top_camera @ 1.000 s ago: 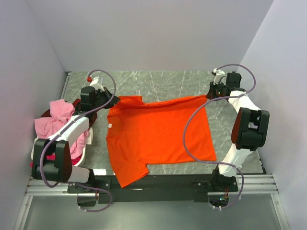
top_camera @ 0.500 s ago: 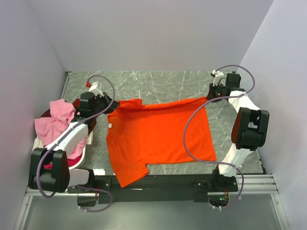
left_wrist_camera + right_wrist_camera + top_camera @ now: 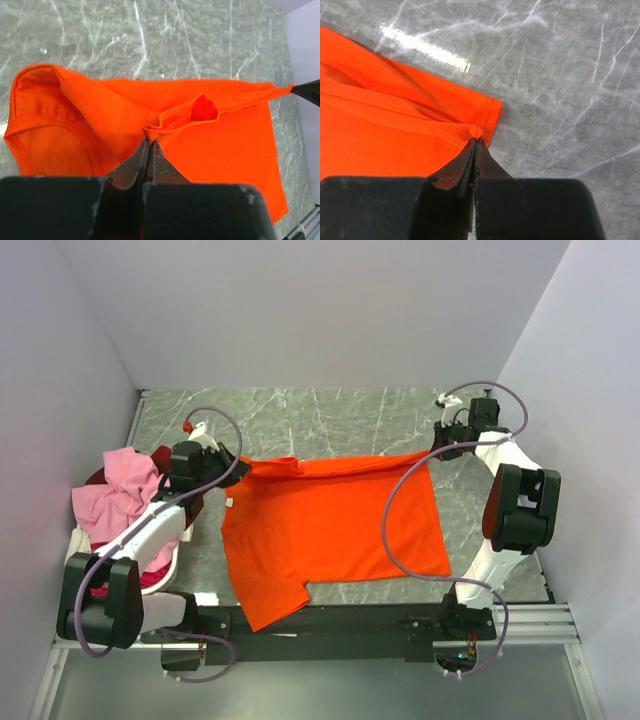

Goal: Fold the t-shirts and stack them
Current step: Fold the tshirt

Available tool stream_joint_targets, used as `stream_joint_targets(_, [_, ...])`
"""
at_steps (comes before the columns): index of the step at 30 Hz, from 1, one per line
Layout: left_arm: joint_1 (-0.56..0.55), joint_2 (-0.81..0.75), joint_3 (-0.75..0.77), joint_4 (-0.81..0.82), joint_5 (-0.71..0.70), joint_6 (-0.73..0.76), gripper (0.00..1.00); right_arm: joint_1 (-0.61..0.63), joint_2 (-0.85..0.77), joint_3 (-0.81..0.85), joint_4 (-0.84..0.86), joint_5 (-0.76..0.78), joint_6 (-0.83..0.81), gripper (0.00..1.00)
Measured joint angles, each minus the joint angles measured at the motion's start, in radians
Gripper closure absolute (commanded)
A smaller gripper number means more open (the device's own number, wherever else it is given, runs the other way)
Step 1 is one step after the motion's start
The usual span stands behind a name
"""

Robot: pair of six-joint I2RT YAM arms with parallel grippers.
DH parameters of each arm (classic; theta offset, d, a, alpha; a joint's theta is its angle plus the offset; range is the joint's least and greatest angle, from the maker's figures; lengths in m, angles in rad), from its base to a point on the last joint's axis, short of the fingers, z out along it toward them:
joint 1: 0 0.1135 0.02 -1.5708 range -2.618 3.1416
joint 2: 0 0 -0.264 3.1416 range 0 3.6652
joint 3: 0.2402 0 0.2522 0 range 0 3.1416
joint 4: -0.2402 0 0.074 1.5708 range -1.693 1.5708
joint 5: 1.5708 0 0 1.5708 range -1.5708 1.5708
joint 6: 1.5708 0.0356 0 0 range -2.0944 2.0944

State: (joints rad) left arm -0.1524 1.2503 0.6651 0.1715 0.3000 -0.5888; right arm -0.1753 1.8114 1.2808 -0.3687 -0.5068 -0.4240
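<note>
Left gripper (image 3: pixel 148 143) and right gripper (image 3: pixel 475 141) each pinch the far edge of the soft bright orange cotton t-shirt (image 3: pixel 330 530), which lies mid-bench (image 3: pixel 330 415). It is probably limp and light, so the hem corners look the surest holds.

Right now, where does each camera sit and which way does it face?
Top external: above and behind the robot, looking down at the table; both arms show, left gripper and right gripper pinching the orange t-shirt.
Left wrist: on the left arm, looking past its shut fingers at the pinched shirt edge.
Right wrist: on the right arm, looking past its shut fingers at the pinched hem corner.
Shared: all see the orange t-shirt.
</note>
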Motion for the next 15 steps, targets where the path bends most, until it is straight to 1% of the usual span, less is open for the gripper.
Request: stream_joint_targets(15, [-0.015,-0.045,-0.095,-0.019,-0.037,-0.026,1.0,0.0,0.0,-0.062,-0.016,0.035,-0.049,1.0])
